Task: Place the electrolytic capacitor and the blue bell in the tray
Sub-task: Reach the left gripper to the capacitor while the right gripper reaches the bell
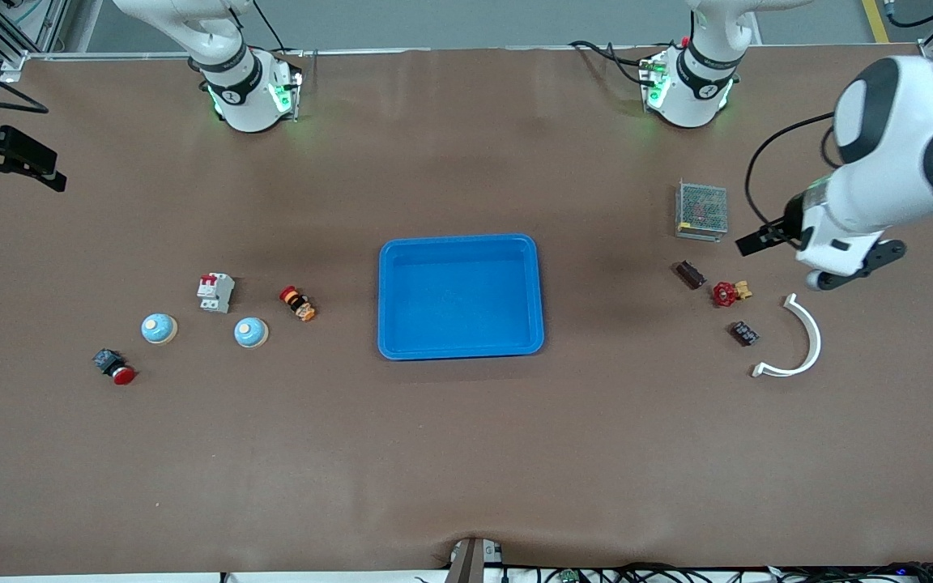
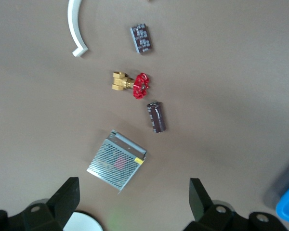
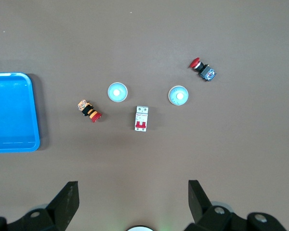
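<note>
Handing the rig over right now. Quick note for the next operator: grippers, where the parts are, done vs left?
Left gripper: open, empty, up over the left arm's end of the table.
Right gripper: open, empty, up over the right arm's end.
Tray: mid-table, nothing in it.
Electrolytic capacitor: lying on the table toward the left arm's end, beside the red-handled valve.
Two blue bells toward the right arm's end: one closer to the tray, the other farther from it.
Done: nothing yet.
Left: capacitor and one bell into the tray.
</note>
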